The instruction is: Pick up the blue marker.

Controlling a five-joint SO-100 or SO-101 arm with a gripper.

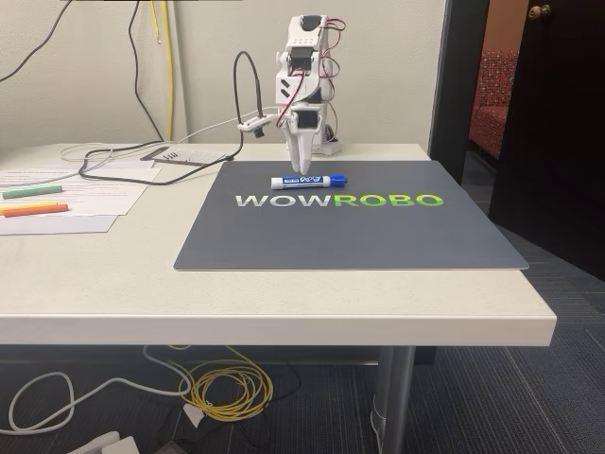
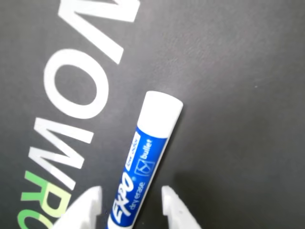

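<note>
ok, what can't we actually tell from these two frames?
- Blue marker: cap end cut off by the bottom edge in the wrist view.
- Gripper: the jaws are over the barrel, tips only in frame; contact unclear. In the fixed view it is too small to judge.
- Green marker and orange marker: too small in the fixed view to read labels.

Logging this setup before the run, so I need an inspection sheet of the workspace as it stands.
Surface: dark grey mat with WOWROBO lettering on a white table.
Job's things: blue marker lying flat on the mat, cap to the right in the fixed view.
Clutter: green marker, orange marker, papers.
Grippers: gripper open, fingers over the marker barrel.
Cables: black cable on the table; yellow cable on the floor.
Surroundings: doorway.
</note>
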